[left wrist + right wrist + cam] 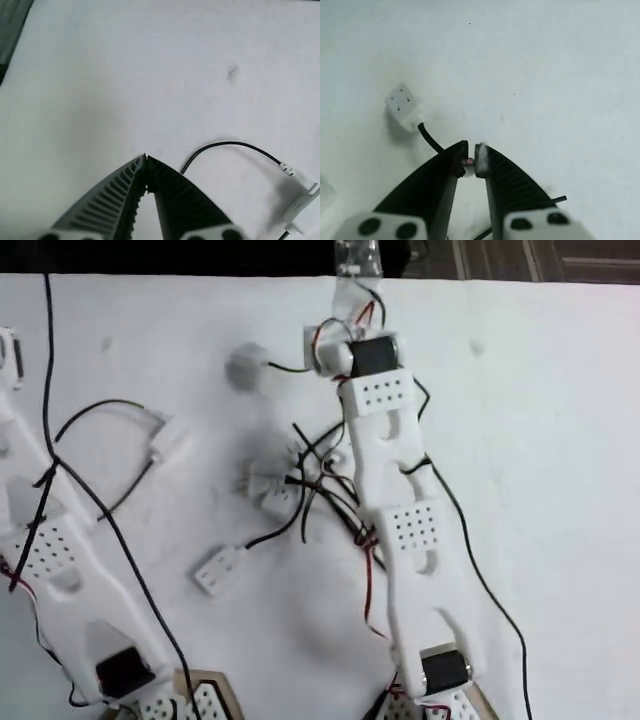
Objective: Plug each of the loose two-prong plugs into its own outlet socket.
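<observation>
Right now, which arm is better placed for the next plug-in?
Right. The right gripper pinches the black cable of a socket block close ahead. The left gripper is shut, empty, over bare table.

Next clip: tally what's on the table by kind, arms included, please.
Arms: 2, left arm and right arm
White connector blocks: 4; the wire tangle may hide more
Total: 6
</observation>
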You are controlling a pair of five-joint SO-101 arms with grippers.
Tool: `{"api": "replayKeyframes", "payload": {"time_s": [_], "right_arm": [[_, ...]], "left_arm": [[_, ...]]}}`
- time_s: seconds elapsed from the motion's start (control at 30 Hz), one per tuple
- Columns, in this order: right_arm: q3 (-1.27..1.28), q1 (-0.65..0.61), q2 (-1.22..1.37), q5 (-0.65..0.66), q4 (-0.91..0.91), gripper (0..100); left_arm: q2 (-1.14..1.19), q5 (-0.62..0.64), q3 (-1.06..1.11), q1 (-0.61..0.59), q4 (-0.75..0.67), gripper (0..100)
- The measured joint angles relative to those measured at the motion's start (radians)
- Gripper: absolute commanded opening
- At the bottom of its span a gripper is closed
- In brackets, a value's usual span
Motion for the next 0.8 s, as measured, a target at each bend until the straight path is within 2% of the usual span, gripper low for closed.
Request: {"api": "replayKeyframes", "payload": {"time_s": [0.3, 0.57, 0.67, 0.8], "right_arm": [[-0.002, 0.002, -0.256, 0.017, 0.224, 1.7], [0.003, 0.002, -0.470, 0.017, 0.252, 1.6], [0.087, 0.002, -0.575, 0.017, 0.252, 1.6], [0.322, 0.002, -0.758, 0.021, 0.252, 1.7]], "left_arm": [[-0.170, 0.078, 0.000, -0.064, 0.000, 2], [-0.334, 0.083, 0.000, -0.104, 0.000, 2], [-0.393, 0.083, 0.000, -0.120, 0.003, 2], [-0.473, 0.083, 0.003, -0.140, 0.003, 2]]}}
